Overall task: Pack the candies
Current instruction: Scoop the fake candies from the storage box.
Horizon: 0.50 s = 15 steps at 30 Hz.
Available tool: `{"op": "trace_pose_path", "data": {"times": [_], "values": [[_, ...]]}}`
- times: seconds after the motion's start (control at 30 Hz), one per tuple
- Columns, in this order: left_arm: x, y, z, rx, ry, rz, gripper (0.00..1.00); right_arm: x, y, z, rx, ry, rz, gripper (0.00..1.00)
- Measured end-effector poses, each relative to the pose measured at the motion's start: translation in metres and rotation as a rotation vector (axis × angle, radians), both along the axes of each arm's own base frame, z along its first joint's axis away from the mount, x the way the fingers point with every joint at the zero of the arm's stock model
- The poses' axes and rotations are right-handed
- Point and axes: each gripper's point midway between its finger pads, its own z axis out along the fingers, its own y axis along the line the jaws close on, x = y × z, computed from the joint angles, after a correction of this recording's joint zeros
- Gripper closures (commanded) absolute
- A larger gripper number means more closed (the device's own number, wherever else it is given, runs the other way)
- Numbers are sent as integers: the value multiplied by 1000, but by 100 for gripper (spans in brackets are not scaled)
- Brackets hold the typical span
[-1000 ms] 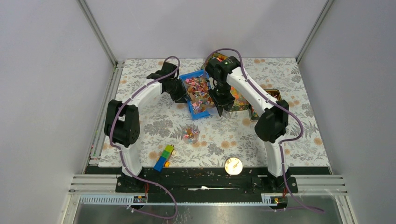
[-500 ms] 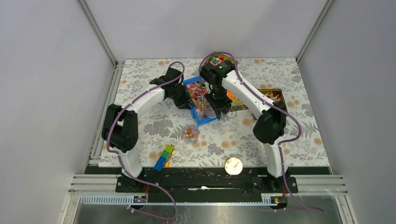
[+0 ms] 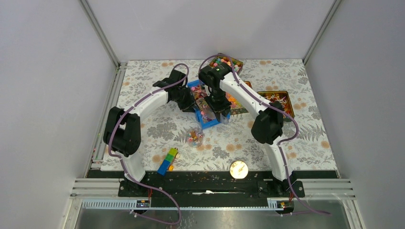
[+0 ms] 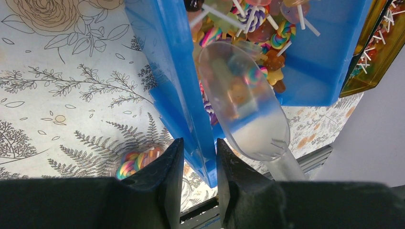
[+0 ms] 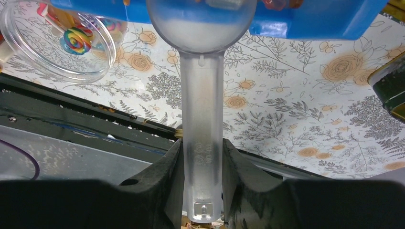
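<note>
The left arm [image 3: 145,99], jaws clamped on the blue bin's [image 4: 167,62] wall, is holding it still near the counter's [image 3: 305,138] far edge as the right arm's [image 3: 243,93] jaws, gripping the scoop [image 4: 243,109], are starting to dig into its candies [image 4: 253,19].

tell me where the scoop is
Left wrist view: the scoop sits over the candies in the blue bin, right of the wall the left gripper clamps; the right gripper holds its handle.

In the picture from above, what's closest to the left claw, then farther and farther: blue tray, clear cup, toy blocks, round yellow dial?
1. Blue tray: the left claw pinches its wall.
2. Clear cup: mid-table, toward the arm bases.
3. Toy blocks: near edge, left side.
4. Round yellow dial: near edge, right side.
</note>
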Motion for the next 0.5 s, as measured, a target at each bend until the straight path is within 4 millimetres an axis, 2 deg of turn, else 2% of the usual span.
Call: {"op": "trace_pose_path", "data": {"times": [0.27, 0.37, 0.5], "values": [[0, 0, 0, 1, -7, -9, 100, 15, 17, -8, 22, -20, -10, 100], [2, 0, 0, 2, -15, -9, 100, 27, 26, -6, 45, -54, -13, 100], [5, 0, 1, 4, -28, -7, 100, 30, 25, -7, 37, -68, -10, 100]]}}
